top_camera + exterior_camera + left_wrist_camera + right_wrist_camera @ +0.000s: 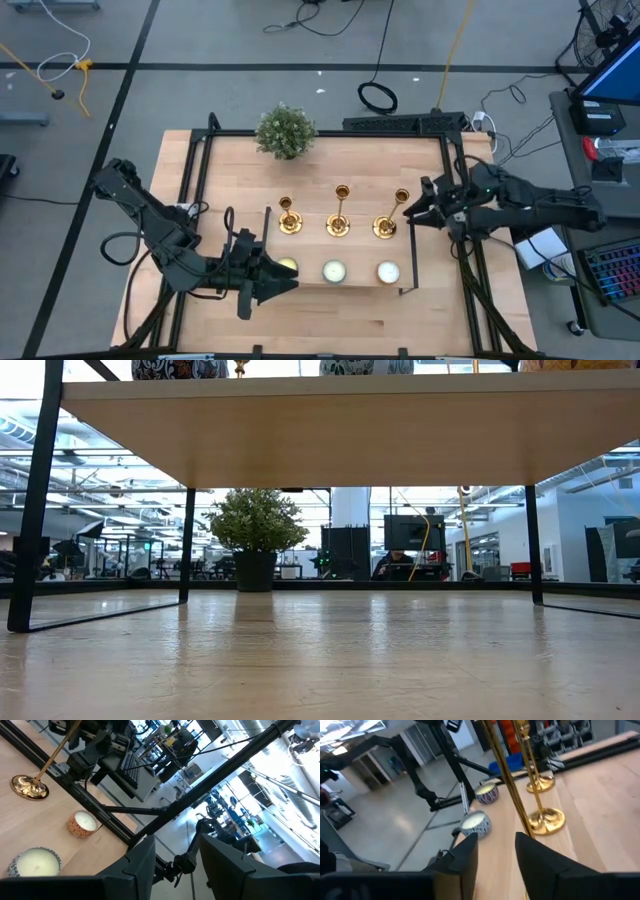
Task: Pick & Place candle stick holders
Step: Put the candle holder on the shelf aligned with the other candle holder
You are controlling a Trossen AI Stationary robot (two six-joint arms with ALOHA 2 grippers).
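Observation:
Three gold candle stick holders stand upright on their round bases in a row on a raised wooden shelf (365, 250): left (288, 218), middle (340, 215), right (388, 220). My right gripper (410, 210) is open beside the right holder. In the right wrist view its fingers (470, 855) stand on either side of the line to that holder's stem (510, 780), short of its base (547, 820), touching nothing. My left gripper (288, 285) is open and empty at the shelf's near edge, by the left candle (285, 267).
Three round candles (333, 271) stand in a row in front of the holders. A bushy green plant (286, 130) stands at the table's far edge. The shelf's black legs (40, 500) and frame bars (410, 250) stand near both grippers. Bare wood lies under the shelf (320, 660).

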